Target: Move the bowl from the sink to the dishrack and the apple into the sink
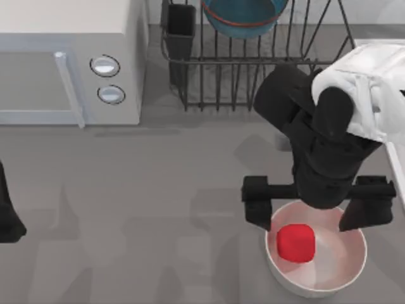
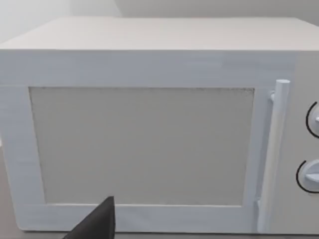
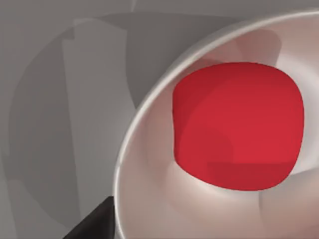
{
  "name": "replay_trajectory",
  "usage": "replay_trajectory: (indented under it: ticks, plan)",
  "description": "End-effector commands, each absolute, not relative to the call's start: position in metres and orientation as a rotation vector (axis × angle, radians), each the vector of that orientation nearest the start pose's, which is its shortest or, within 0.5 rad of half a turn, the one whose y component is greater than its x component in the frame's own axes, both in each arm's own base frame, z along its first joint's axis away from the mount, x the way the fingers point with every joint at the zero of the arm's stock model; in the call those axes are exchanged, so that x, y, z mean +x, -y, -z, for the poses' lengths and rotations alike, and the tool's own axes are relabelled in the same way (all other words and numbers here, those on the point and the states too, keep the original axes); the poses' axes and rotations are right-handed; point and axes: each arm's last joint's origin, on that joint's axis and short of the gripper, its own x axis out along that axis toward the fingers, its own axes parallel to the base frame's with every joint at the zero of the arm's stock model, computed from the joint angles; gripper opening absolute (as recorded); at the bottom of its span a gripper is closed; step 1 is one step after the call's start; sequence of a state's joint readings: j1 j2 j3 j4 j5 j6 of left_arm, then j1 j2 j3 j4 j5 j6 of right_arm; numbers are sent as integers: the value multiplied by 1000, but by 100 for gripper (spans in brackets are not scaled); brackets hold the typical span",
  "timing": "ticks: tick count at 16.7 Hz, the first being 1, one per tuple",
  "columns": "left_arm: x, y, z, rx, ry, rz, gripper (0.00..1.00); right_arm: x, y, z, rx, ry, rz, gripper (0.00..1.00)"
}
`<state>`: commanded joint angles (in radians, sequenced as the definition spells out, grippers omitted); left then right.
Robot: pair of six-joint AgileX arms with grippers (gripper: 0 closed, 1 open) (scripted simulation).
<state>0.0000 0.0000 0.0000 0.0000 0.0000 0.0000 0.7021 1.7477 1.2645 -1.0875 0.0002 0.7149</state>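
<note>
The teal-blue bowl (image 1: 243,16) rests in the black wire dishrack (image 1: 253,76) at the back of the table. The red apple (image 1: 296,242) lies inside a white bowl (image 1: 316,285) at the front right. My right gripper (image 1: 310,218) hangs open just above that white bowl, one finger over its left rim and the other over its right rim, with the apple between and slightly in front. In the right wrist view the apple (image 3: 239,124) sits close, inside the white bowl's rim (image 3: 149,124). The sink (image 1: 383,43) shows as a pale rim at the right edge, mostly hidden by my right arm.
A white microwave (image 1: 69,63) stands at the back left, and its door (image 2: 149,139) faces the left wrist camera. The dishrack's dark cutlery cup (image 1: 180,28) is at its left corner. My left arm (image 1: 7,215) is parked at the left edge.
</note>
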Motion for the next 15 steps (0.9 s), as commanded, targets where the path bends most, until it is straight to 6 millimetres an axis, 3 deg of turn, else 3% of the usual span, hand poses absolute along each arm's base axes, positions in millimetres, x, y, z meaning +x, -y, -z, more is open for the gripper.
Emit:
replay_trajectory:
  ticks: [4, 6, 15]
  plan:
    - [106, 1, -160, 0, 0, 0, 100, 241, -205, -199, 12, -1569, 10, 100]
    - [106, 1, -160, 0, 0, 0, 100, 243, -206, -189, 13, -1571, 13, 100]
    - [106, 1, -160, 0, 0, 0, 100, 241, -207, -95, 10, -1568, 6, 100]
